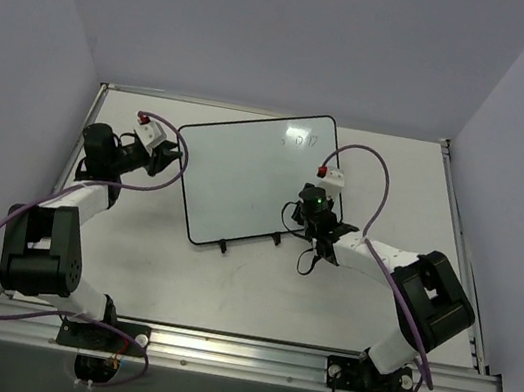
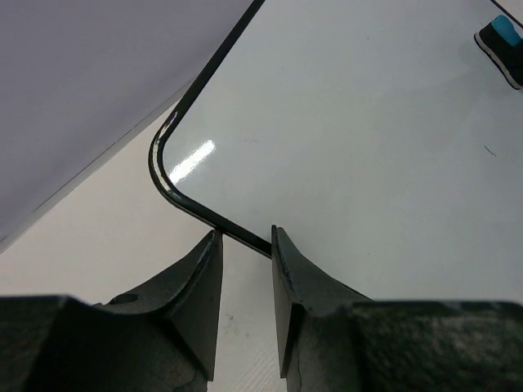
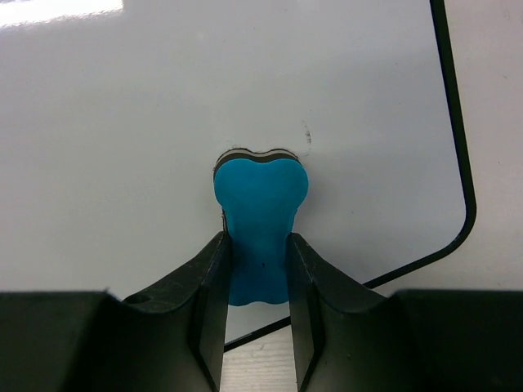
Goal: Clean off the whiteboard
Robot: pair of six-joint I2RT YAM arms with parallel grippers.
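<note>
**Whiteboard: mostly clean, marks left at the far right corner**

Nearest to us, the whiteboard lies flat at the middle of the surface, turned askew, with its two small feet on the near edge.

At the board's near right part we find the right claw clamped on a blue eraser, whose pad end sits against the white face. A faint speck shows just beyond the eraser.

Further back, at the board's left edge, the left claw has its jaws a narrow gap apart, and the black frame crosses at their tips beside a rounded corner. We cannot tell whether they press on the frame.

Farthest, small dark scribbles sit near the far right corner, well apart from the eraser.

Our judgement is that the eraser is in hand and on the board, and most of the face reads clean. The far right scribbles and the speck are yet to be wiped, so the task is not finished.
</note>
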